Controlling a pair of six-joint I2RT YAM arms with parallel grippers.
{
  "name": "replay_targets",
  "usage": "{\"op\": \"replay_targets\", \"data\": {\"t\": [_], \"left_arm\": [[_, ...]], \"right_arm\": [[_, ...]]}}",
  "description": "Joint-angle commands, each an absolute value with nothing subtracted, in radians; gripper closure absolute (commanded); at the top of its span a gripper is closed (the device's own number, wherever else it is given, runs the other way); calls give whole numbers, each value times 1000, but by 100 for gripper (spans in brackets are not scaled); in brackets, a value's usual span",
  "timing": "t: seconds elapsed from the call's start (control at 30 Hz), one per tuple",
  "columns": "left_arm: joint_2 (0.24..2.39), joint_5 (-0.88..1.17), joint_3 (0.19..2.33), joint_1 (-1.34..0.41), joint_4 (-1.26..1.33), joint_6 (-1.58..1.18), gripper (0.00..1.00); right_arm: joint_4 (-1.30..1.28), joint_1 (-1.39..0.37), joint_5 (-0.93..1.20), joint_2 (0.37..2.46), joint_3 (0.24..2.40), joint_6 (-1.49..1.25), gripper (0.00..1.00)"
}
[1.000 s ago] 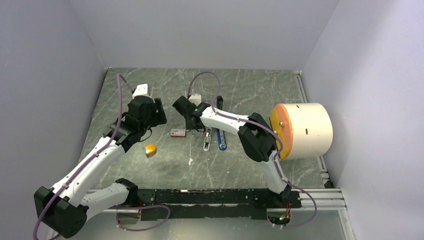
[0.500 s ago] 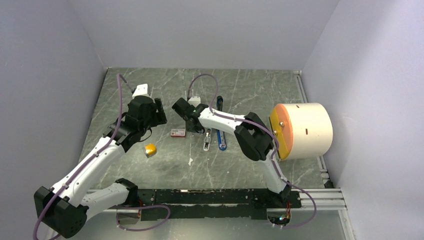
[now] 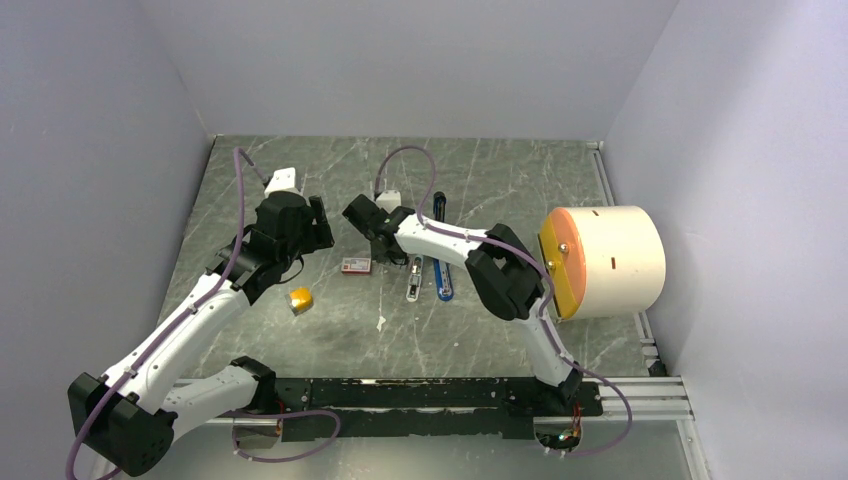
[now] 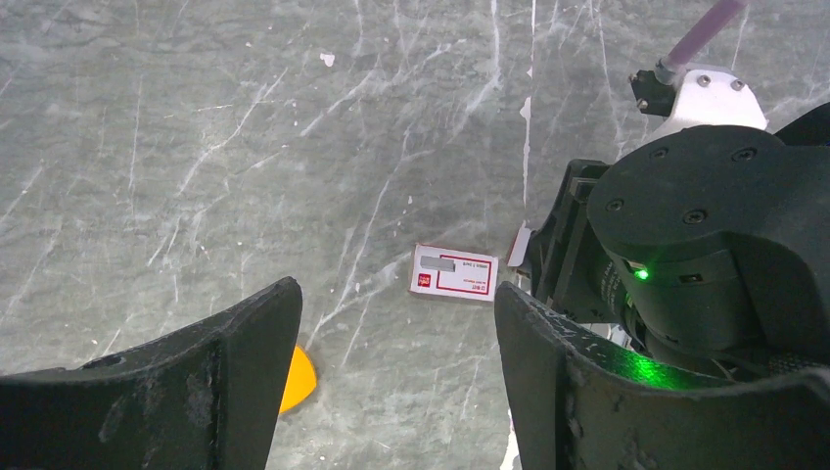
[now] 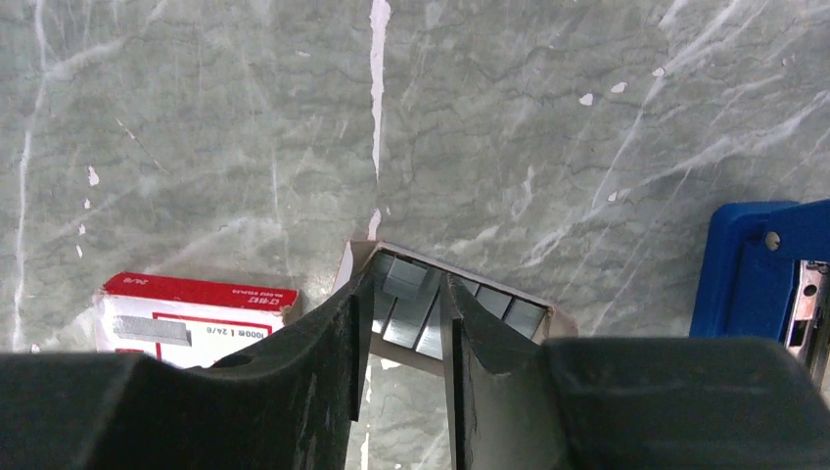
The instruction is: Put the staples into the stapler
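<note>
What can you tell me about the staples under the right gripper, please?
The staples are silvery metal strips lying side by side in a shallow pale tray on the marbled table, between the red-and-white box and the blue stapler. The fingers of the right gripper straddle the strips nearest the box; whether they pinch them is unclear.

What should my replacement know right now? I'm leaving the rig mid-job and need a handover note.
Left gripper: open, empty, above the table.
Right gripper: jaws straddle one strip of staples; grip unclear.
Staples lie between the box and the stapler, which appears open.
Done: staples out of the box. Left: lift a strip, seat it in the stapler, close it.
</note>
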State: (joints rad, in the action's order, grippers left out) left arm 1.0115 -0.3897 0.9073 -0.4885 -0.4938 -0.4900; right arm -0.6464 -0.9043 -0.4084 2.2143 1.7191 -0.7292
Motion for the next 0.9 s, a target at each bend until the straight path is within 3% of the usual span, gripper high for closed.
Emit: {"op": "replay_targets", "data": {"t": [0.0, 0.33, 0.87], "left_arm": [[1003, -391, 900, -480, -471, -489, 23], [1006, -387, 900, -480, -469, -489, 23], [1007, -387, 900, -480, -471, -489, 23]], "right_arm": [[-641, -902, -445, 2241, 1749, -735, 64], [-652, -901, -468, 2253, 1763, -727, 64], [-650, -901, -454, 2240, 1759, -713, 79]]}}
